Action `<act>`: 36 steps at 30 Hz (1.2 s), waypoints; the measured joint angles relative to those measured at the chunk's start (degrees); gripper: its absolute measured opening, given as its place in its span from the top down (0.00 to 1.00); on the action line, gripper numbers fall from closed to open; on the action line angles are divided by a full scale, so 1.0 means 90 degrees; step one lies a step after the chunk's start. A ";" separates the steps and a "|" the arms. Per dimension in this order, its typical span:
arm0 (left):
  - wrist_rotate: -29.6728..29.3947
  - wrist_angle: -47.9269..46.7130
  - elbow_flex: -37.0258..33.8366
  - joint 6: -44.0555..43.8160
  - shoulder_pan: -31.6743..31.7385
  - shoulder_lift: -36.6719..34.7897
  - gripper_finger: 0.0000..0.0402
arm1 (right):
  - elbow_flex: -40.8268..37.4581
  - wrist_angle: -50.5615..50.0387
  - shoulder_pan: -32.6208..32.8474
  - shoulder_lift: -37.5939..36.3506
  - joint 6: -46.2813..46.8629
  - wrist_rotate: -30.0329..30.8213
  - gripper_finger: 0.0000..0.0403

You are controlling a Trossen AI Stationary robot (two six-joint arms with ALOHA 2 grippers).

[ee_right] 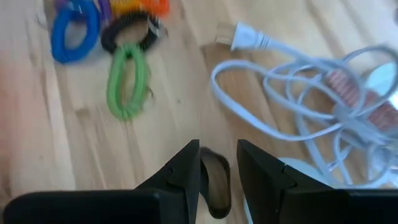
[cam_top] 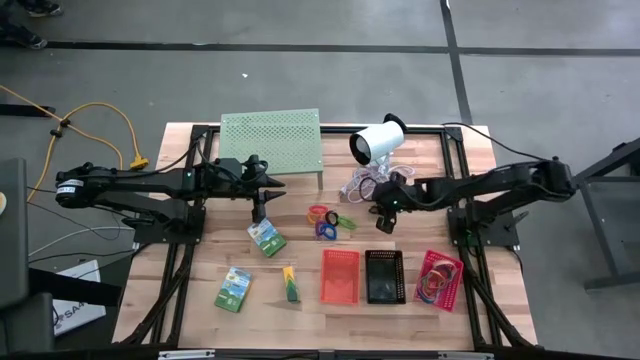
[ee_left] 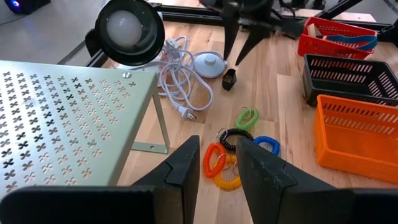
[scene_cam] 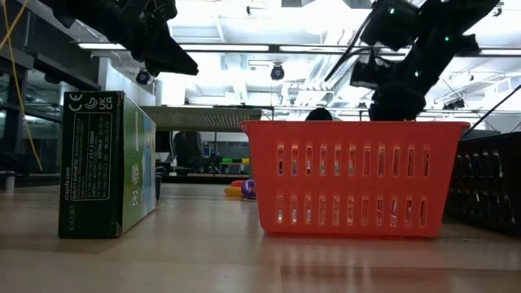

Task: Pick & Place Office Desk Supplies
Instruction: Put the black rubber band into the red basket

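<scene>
Coloured coil loops (cam_top: 326, 218) (ee_left: 233, 140) (ee_right: 127, 81) lie in a cluster at the table's middle. Three green packs (cam_top: 266, 237) (cam_top: 233, 288) (cam_top: 290, 285) rest on the wood. Along the near edge stand a red basket (cam_top: 339, 275) (scene_cam: 354, 175), a black basket (cam_top: 384, 276) and a pink basket (cam_top: 440, 279) holding rubber bands. My right gripper (cam_top: 383, 224) (ee_right: 217, 168) is open, tilted down, just right of the loops. A small dark object (ee_left: 229, 79) (ee_right: 215, 183) lies on the table below its fingertips. My left gripper (cam_top: 262, 208) (ee_left: 217, 168) hovers open above the far pack.
A white cylinder device (cam_top: 378, 143) with its coiled white cable (ee_right: 298, 106) lies at the far side, close behind my right gripper. A pale-green perforated stand (cam_top: 270, 137) (ee_left: 68, 124) stands at the far left. Bare wood (cam_top: 300, 250) lies between the loops and the baskets.
</scene>
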 joint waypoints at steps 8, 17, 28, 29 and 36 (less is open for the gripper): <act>-0.0001 -0.0001 0.0000 -0.0001 0.0001 0.0000 0.75 | 0.0000 0.0021 0.0020 0.0579 -0.0012 -0.0180 0.77; 0.0001 -0.0001 0.0000 -0.0001 0.0000 0.0000 0.75 | 0.0000 0.0031 0.0277 0.0660 -0.0009 -0.0141 0.77; -0.0002 -0.0001 0.0000 0.0000 0.0000 0.0001 0.75 | 0.0000 -0.0001 0.0303 0.0741 -0.0006 0.0023 0.78; -0.0002 0.0000 0.0000 0.0001 0.0001 0.0000 0.75 | 0.0000 -0.0004 0.0324 0.0777 -0.0006 0.0018 0.78; -0.0002 0.0024 0.0000 0.0000 0.0000 0.0001 0.75 | -0.0002 0.0127 0.0412 0.1080 -0.0006 0.0011 0.78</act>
